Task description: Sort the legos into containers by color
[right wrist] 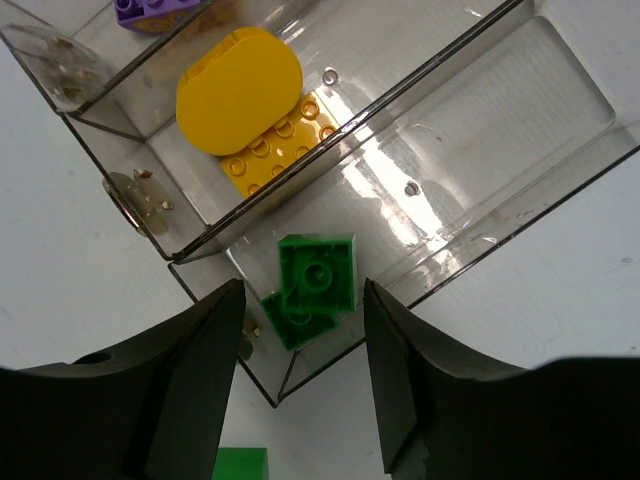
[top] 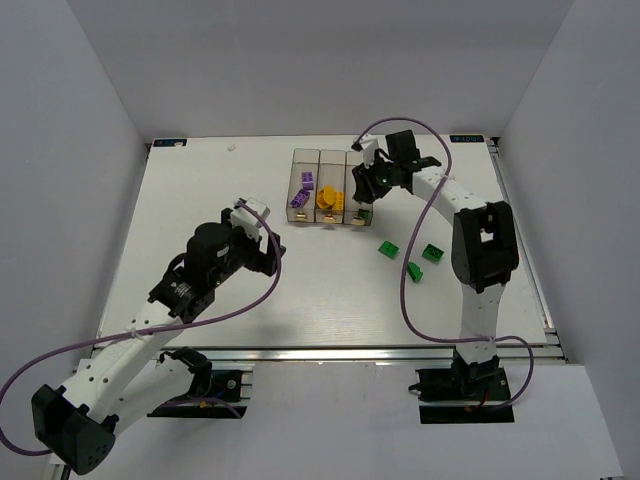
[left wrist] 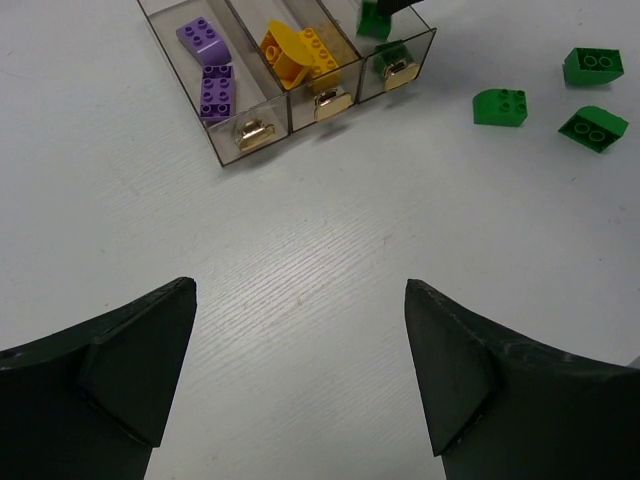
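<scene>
Three joined clear containers [top: 325,170] stand at the table's back middle. The left bin holds two purple legos [left wrist: 217,90], the middle bin orange-yellow legos [left wrist: 295,55]. My right gripper [top: 366,188] hovers over the near end of the right bin [right wrist: 480,150]. Its jaws [right wrist: 302,290] are open, either side of a green lego [right wrist: 318,272] that touches neither finger and sits on another green lego [right wrist: 285,318] in that bin. Three green legos [top: 388,249] [top: 415,271] [top: 433,253] lie loose on the table. My left gripper [top: 262,238] is open and empty [left wrist: 298,290] above bare table.
The loose green legos also show in the left wrist view [left wrist: 500,107] [left wrist: 592,65] [left wrist: 594,128], right of the bins. Small yellowish tags [left wrist: 247,132] mark the bins' near ends. White walls enclose the table on three sides.
</scene>
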Motion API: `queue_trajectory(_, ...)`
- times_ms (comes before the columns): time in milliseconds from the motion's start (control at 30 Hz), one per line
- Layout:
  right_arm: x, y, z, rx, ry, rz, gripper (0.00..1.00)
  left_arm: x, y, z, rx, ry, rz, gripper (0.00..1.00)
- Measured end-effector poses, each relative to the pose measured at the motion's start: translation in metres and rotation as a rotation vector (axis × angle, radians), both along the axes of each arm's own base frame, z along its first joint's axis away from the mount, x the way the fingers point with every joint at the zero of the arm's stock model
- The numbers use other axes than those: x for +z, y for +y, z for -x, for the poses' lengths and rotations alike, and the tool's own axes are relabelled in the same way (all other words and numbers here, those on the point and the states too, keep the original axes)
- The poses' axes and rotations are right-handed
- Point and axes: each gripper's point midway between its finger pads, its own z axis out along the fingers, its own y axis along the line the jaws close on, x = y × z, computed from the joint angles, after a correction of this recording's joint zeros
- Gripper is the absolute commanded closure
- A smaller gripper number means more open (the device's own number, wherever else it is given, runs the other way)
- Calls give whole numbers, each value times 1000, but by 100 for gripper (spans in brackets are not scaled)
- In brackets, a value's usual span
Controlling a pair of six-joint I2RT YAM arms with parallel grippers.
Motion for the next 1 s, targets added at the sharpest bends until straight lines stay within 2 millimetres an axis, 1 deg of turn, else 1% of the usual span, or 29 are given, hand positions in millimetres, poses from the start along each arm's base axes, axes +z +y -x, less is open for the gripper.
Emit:
queue_trajectory(67,-9,0,1,-10,30,2,38,1,-3,1,-18,-6,2,5)
queue_trajectory(167,-12,-1,3,-19,50,1,36,2,-6,3,-46,-9,5,5)
queue_trajectory(267,-7,0,4,-29,51,-8,38,-1,-11,6,-78,-5,9,5)
queue_trajectory(300,-5,-2,4,-37,50,-11,41,-2,-12,7,-89,-1,10,6)
queue_trajectory(333,-2,-5,7,-47,47,-16,43,-4,-15,9,-105,4,13,10)
queue_trajectory(367,3,-8,13,-59,47,-22,48,-5,-17,10,-117,6,17,13)
queue_trajectory(400,9,-13,20,-80,44,-34,67,-6,-20,11,-135,9,22,19)
queue_trajectory(433,16,-20,28,-99,38,-41,78,-7,-23,12,-152,13,28,28)
queue_trajectory(467,27,-29,40,-132,31,-66,91,-9,-27,12,-167,21,35,47)
queue_trajectory(500,37,-40,53,-170,31,-88,100,-14,-33,12,-186,40,42,57)
queue_trajectory(533,51,-54,67,-219,30,-124,100,-18,-40,12,-208,60,52,64)
queue_trajectory(567,64,-67,76,-254,16,-157,100,-23,-48,12,-233,87,61,71)
queue_trajectory(633,88,-89,93,-308,1,-231,100,-45,-67,10,-280,196,64,72)
queue_trajectory(667,98,-100,100,-327,-2,-272,93,-52,-77,8,-297,242,62,70)
queue_trajectory(700,103,-107,107,-327,2,-306,63,-63,-91,5,-311,300,55,60)
queue_trajectory(733,103,-111,116,-322,26,-346,51,-73,-106,1,-322,346,48,56)
queue_trajectory(767,99,-115,126,-300,58,-381,34,-81,-121,-1,-326,390,43,52)
queue_trajectory(800,92,-117,135,-289,97,-406,29,-88,-138,-2,-336,426,41,45)
queue_trajectory(867,77,-123,147,-286,177,-440,26,-98,-165,-3,-324,475,31,42)
queue_trajectory(900,72,-128,151,-294,212,-455,26,-100,-180,-3,-318,494,31,40)
queue_trajectory(933,71,-134,153,-304,230,-470,26,-100,-198,-4,-307,505,35,38)
queue_trajectory(1000,74,-144,153,-314,223,-489,27,-101,-223,-9,-277,518,39,34)
